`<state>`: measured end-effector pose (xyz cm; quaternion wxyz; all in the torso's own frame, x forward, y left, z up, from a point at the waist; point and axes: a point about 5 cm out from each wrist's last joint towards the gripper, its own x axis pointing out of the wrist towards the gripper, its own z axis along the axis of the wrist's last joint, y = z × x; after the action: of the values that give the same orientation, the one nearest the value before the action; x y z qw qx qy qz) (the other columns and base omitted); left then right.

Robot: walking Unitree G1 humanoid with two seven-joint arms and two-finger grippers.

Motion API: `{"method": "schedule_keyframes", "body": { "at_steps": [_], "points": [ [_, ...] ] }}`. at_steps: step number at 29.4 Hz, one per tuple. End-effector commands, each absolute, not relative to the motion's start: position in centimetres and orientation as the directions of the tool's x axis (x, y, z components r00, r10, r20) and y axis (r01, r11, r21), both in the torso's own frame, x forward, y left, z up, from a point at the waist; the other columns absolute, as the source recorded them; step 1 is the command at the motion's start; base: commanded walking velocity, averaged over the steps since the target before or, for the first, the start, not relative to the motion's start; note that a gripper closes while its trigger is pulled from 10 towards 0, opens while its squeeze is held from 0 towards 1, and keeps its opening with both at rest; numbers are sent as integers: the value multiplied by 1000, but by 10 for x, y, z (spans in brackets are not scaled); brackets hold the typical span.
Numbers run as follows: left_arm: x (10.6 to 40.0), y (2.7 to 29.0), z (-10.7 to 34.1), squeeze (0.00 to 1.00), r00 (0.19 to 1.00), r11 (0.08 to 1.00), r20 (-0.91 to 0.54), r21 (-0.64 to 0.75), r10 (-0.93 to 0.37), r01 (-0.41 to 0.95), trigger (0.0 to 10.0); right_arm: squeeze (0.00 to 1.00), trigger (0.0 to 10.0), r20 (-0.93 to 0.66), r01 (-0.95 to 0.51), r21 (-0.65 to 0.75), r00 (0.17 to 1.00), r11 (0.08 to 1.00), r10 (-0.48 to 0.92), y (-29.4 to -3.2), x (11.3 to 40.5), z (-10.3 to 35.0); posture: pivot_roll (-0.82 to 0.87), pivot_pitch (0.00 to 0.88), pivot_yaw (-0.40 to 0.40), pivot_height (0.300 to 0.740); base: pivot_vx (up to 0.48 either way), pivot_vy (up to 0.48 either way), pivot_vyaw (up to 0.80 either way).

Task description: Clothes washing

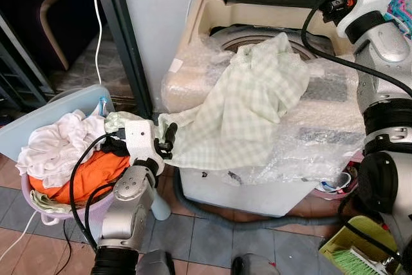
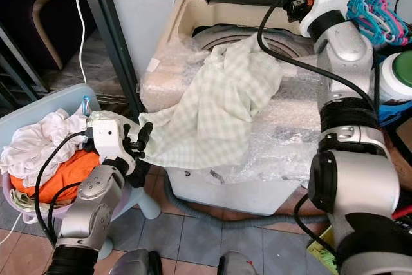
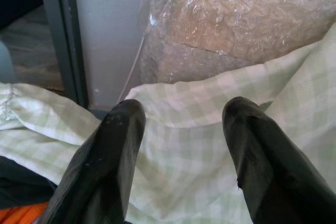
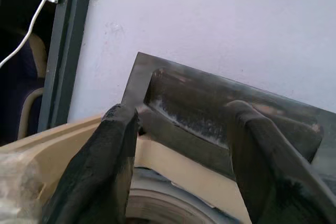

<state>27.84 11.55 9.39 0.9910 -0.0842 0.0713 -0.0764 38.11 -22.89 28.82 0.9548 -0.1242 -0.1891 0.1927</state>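
Pale green checked cloth [image 1: 251, 104] lies draped over the bubble-wrapped top of the washing machine [image 1: 322, 152], one end just over the rim of the drum opening [image 2: 222, 35], the other trailing down off the front corner toward the laundry basket [image 1: 45, 117] heaped with white and orange clothes.

Our left gripper [image 3: 181, 145] sits at that trailing end, beside the basket, its two fingers spread wide with the cloth lying between and beneath them, nothing pinched. Our right gripper [image 4: 178, 145] is raised above the back of the machine, fingers also well apart and empty, facing the raised dark lid [image 4: 220, 103].

We judge the cloth light, limp and thin: it will sag and slide off the slick wrap if pulled from one end. A bunched fold near the hanging edge looks the best place to pinch, so we can lift it into the drum.
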Motion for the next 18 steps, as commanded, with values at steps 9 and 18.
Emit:
{"method": "schedule_keyframes", "body": {
  "at_steps": [9,18],
  "points": [
    [279,114,94,0,973,972,-135,-172,-187,162,10000,0,10000,52,-596,-306,768,742,638,-214,340,230,-93,89,42,740,0,0,0],
    [278,120,95,0,975,975,-136,-163,-175,152,10000,0,10000,-96,-708,-275,694,651,714,-191,314,192,-73,82,43,740,0,0,0]
  ]
}}
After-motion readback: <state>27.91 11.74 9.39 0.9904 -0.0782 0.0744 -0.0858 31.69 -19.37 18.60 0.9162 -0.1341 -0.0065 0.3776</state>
